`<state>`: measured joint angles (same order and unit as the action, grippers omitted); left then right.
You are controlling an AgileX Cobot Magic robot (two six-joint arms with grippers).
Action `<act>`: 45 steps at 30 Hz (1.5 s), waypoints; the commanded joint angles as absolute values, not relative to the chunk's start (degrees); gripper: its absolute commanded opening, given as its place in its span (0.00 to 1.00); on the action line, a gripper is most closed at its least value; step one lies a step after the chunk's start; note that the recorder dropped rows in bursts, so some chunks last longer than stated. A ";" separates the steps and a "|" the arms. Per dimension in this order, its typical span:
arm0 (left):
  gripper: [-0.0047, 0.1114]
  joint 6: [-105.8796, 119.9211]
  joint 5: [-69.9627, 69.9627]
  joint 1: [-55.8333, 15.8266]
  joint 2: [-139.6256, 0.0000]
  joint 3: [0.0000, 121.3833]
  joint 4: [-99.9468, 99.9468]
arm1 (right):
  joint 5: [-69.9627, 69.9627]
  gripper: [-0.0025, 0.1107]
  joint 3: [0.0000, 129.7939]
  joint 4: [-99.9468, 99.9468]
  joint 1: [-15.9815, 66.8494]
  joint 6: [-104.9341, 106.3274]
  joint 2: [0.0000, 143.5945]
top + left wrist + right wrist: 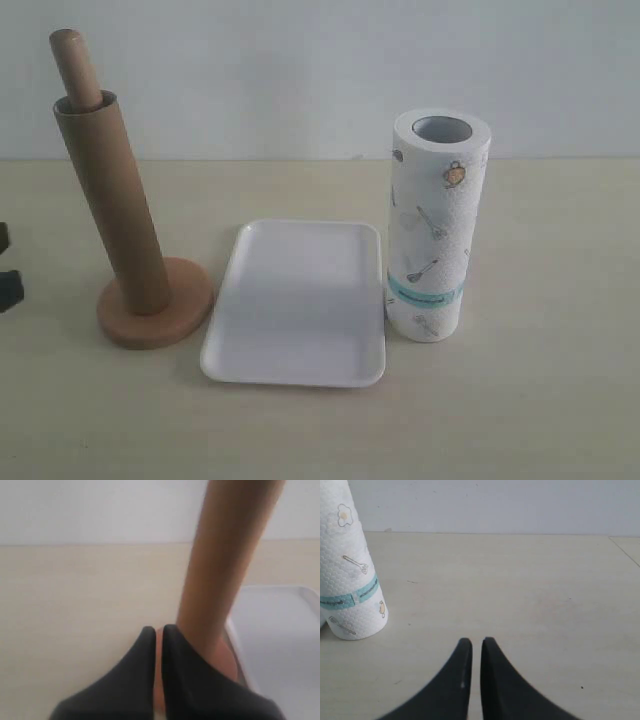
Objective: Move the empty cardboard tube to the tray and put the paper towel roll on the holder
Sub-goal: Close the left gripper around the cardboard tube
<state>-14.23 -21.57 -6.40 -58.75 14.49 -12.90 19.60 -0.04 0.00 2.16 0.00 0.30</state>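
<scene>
The brown cardboard tube (112,205) stands slipped over the wooden holder's dowel (76,65), leaning left, on the round base (180,305). The white tray (300,305) lies between the holder and the upright paper towel roll (435,225). My left gripper (158,630) is shut and empty, close to the tube (225,555) and base (225,662); in the exterior view only dark parts of it (8,285) show at the left edge. My right gripper (473,642) is shut and empty, well above the table, with the roll (350,580) off to one side. It is out of the exterior view.
A pale beige tabletop (540,400) carries everything, with a plain light wall behind. The tray's rim (305,592) shows beside the holder in the left wrist view.
</scene>
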 commanded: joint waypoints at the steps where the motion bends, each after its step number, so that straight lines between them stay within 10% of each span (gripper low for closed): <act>1: 0.08 -24.45 -40.67 -6.56 -64.51 14.34 -38.09 | 18.96 0.08 0.00 0.36 1.82 0.00 0.00; 13: 0.12 -24.45 -50.00 -6.56 -78.99 14.84 -34.58 | 18.96 0.08 0.00 0.36 1.82 0.00 0.00; 23: 0.66 -24.45 -52.38 -6.56 -79.24 14.93 -34.03 | 18.96 0.08 0.00 0.36 1.82 0.00 0.00; 45: 0.67 -14.35 -53.41 -6.56 -79.37 16.85 -20.15 | 18.96 0.08 0.00 0.36 1.82 0.00 0.00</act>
<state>-15.28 -54.01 -6.40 -79.23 15.64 -17.50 19.60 -0.04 0.00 2.16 0.00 0.30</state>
